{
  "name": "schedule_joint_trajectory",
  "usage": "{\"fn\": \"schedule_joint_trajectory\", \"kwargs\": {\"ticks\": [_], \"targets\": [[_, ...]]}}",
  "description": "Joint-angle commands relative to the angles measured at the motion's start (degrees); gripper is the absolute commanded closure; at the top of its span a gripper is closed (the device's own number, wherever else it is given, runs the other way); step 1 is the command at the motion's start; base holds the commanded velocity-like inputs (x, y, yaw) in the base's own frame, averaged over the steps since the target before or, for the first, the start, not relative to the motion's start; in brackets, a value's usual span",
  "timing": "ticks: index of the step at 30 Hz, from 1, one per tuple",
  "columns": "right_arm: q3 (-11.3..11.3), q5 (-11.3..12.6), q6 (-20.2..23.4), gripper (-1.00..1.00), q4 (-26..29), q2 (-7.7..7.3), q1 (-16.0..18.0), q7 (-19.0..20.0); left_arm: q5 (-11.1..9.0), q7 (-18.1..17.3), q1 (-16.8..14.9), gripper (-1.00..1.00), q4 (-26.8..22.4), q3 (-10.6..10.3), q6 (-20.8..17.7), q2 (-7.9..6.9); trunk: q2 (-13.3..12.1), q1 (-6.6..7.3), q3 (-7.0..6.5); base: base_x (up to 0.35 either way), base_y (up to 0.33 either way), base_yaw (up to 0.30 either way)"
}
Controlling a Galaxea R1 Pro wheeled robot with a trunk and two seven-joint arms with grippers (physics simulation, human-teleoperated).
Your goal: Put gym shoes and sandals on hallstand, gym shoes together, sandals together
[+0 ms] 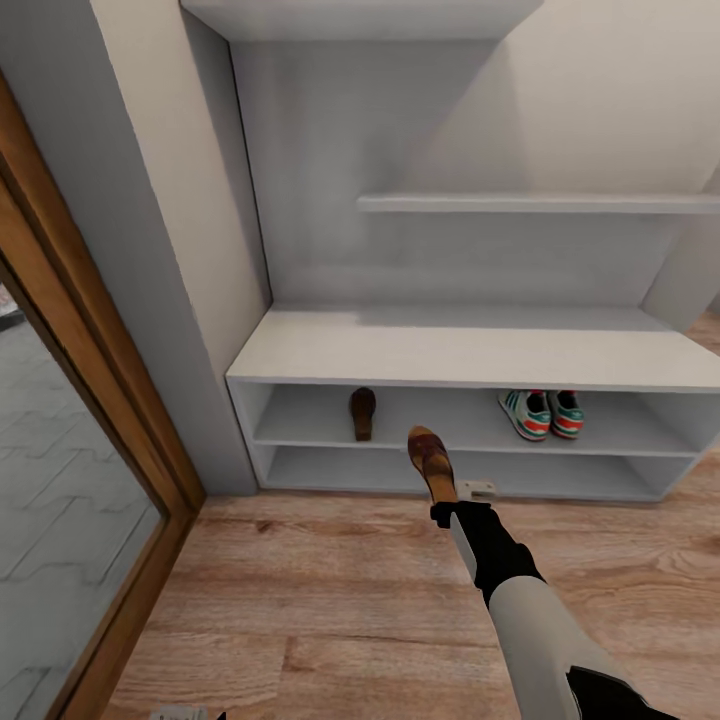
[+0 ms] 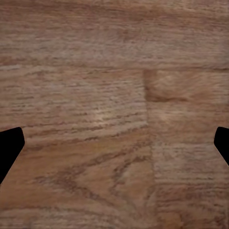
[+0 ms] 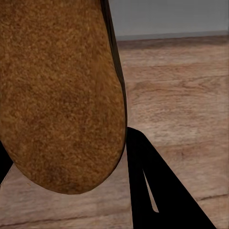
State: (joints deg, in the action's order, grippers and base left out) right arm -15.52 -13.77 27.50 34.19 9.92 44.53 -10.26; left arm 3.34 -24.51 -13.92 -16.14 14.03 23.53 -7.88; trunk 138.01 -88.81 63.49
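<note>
The hallstand [image 1: 450, 355] stands against the wall ahead, with a bench top and two open tiers below. On its upper tier one dark brown sandal [image 1: 362, 412] lies at the left, and the two gym shoes [image 1: 540, 413] sit side by side at the right. My right gripper [image 1: 447, 503] is shut on the other sandal [image 1: 431, 458], holding it by one end in the air just in front of the tiers. In the right wrist view its tan footbed [image 3: 62, 95] looms close beside a black finger [image 3: 152, 186]. My left gripper [image 2: 114, 148] hangs open over the corridor floor [image 2: 114, 71].
A wood-framed glass door [image 1: 90, 400] and a grey wall pier [image 1: 150, 250] close off the left side. Staggered wall shelves [image 1: 540, 203] hang above the bench. Bare plank floor [image 1: 330, 600] lies between me and the rack.
</note>
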Motion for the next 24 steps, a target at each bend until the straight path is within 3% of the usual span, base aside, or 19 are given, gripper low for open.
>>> {"fn": "schedule_joint_trajectory", "kwargs": {"ticks": [1,24], "targets": [[-0.30,-0.37,0.27,1.00,0.09,0.08,0.03,0.06,0.35,-0.37,-0.05,-1.00,0.07,0.48,0.17,0.02,0.02,-0.01,0.07,0.291,0.000,0.000],[-0.21,-0.47,0.19,1.00,0.00,0.08,-0.05,0.06,0.43,-0.41,-0.03,-1.00,0.15,0.47,0.20,0.05,0.02,-0.01,0.09,0.332,0.000,0.000]]}}
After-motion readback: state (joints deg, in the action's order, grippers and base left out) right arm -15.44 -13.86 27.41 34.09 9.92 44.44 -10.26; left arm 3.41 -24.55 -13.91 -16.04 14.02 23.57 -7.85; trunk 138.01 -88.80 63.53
